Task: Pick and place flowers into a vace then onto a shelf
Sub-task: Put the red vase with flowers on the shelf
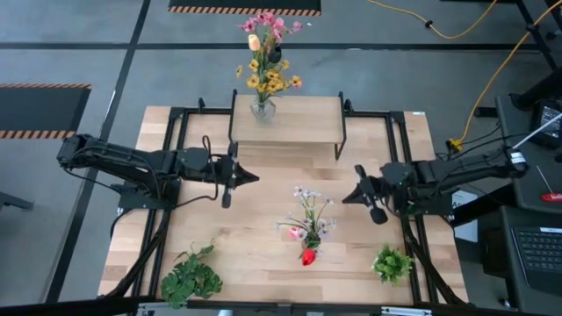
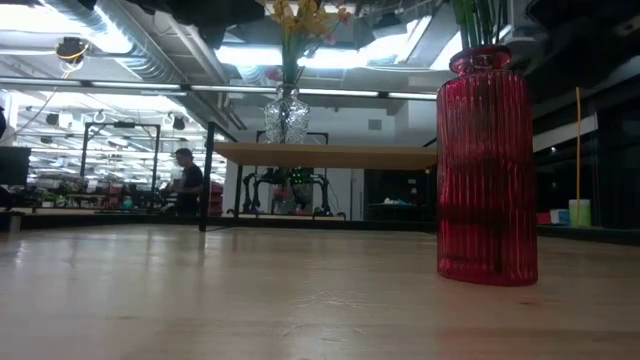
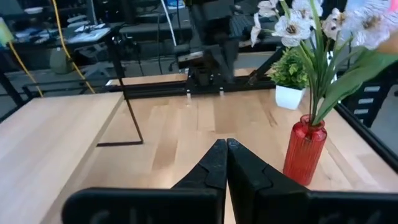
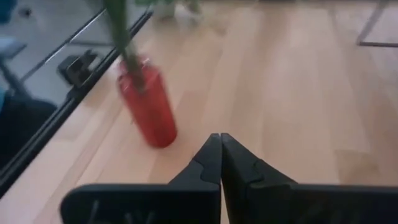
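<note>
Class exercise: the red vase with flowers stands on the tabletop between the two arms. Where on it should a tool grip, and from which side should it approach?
Grip the red vase around its straight ribbed body, below the narrower neck, approaching level from the side. The flowers fan out above its mouth, so a grasp from above would likely crush them. The right tool, shut, seems well placed, though it must open first.

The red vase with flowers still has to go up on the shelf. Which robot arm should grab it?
Probably the right gripper: it sits slightly closer to the red vase than the left gripper. Both are shut and empty.
</note>
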`<action>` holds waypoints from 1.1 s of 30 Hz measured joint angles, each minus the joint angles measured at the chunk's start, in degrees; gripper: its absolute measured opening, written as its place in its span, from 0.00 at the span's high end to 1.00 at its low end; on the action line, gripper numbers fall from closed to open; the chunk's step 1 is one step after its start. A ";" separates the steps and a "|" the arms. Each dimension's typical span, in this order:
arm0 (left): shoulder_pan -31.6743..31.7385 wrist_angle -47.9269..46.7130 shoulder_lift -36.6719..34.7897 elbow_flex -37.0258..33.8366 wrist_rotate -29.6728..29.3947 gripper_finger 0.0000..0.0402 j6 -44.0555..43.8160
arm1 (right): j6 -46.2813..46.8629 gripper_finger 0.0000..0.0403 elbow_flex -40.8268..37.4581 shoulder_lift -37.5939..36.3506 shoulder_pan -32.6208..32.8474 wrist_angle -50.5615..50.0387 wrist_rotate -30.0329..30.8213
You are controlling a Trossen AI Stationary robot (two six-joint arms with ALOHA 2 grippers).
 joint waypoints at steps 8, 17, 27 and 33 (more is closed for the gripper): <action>0.00 -0.04 0.00 0.00 -4.18 0.99 -2.81 | -6.10 0.98 -0.02 0.33 5.04 -0.53 0.70; 0.00 -0.23 0.00 0.00 -4.20 0.99 -2.79 | -12.07 0.90 -0.02 0.39 5.00 1.47 -0.77; 0.00 -0.76 0.00 0.00 -4.20 1.00 -2.80 | -9.32 0.66 -0.02 1.11 5.02 3.81 -2.43; 0.00 -0.79 0.00 0.00 -4.20 0.99 -2.81 | -8.98 0.39 -0.05 5.69 4.95 7.31 0.03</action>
